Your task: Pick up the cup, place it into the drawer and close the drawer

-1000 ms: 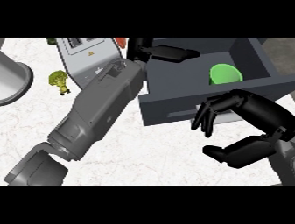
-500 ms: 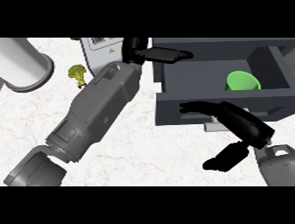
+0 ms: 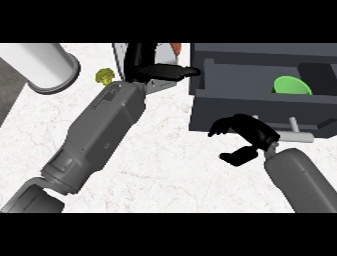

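The green cup (image 3: 291, 85) lies inside the open dark grey drawer (image 3: 259, 107) at the upper right. My right hand (image 3: 246, 136) is in front of the drawer's front panel, fingers curled and holding nothing, just left of the drawer handle (image 3: 298, 134). At the top centre my left hand (image 3: 150, 67) rests with fingers extended toward the drawer's left wall, its grey forearm stretching down to the lower left.
A white cylinder (image 3: 42, 65) lies at the upper left. A small yellow-green object (image 3: 105, 76) sits beside the left forearm. A white appliance with an orange-red object beside it is partly hidden behind the left hand. The marble counter (image 3: 171, 165) spreads below.
The view has shifted, so the drawer sits further right. My right hand has moved up and left to the drawer front, fingers more curled. The left arm keeps its pose.
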`<action>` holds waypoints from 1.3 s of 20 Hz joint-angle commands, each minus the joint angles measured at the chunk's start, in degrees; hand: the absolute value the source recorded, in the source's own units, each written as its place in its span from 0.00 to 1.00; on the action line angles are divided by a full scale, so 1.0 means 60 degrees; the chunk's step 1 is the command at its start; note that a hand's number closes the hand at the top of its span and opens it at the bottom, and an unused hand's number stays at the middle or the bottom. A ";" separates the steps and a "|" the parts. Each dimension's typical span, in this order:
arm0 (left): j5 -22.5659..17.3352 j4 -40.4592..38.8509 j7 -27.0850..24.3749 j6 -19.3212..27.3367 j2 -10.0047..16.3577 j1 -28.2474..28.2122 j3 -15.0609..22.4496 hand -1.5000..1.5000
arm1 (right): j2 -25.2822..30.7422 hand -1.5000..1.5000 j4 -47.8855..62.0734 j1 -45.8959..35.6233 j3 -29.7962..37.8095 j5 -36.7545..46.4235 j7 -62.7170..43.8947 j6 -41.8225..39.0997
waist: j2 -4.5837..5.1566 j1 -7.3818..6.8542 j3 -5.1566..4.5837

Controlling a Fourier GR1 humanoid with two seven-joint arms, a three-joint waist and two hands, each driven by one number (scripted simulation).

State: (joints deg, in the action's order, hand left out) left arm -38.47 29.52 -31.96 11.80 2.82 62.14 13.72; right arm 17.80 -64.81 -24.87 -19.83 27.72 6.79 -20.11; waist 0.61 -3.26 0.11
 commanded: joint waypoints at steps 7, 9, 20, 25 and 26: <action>-0.0127 0.1323 0.0530 -0.0882 0.0810 -0.1312 0.0087 0.00 | -0.0021 1.00 0.4670 -0.2530 0.1496 0.0242 0.2494 0.1582 | 0.0101 -0.0728 0.0032; -0.0143 0.1474 0.0636 -0.0770 0.0959 -0.1250 0.0015 0.00 | -0.0041 1.00 0.5089 -0.3039 0.2065 -0.0098 0.2766 0.1884 | 0.0137 -0.0726 0.0039; -0.0218 0.2124 0.0865 -0.1456 0.1468 -0.1868 0.0090 0.00 | 0.1084 1.00 0.6238 -0.4905 0.3345 -0.0795 0.2323 0.1619 | 0.0288 -0.1137 0.0028; -0.0153 0.2321 0.0793 -0.1707 0.1462 -0.2159 0.0257 0.00 | 0.1213 1.00 0.6000 -0.4976 0.3531 -0.1098 0.2264 0.1415 | 0.0337 -0.1427 0.0020; -0.0170 0.2309 0.0753 -0.1744 0.1494 -0.2139 0.0217 0.00 | 0.1377 1.00 0.5944 -0.4946 0.3530 -0.1133 0.2339 0.1224 | 0.0404 -0.1430 0.0018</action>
State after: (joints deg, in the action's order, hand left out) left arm -39.51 42.70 -27.22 2.44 11.35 50.00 14.83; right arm 19.76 -31.54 -44.61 -3.30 20.68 25.05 -18.45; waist 1.78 -9.56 0.86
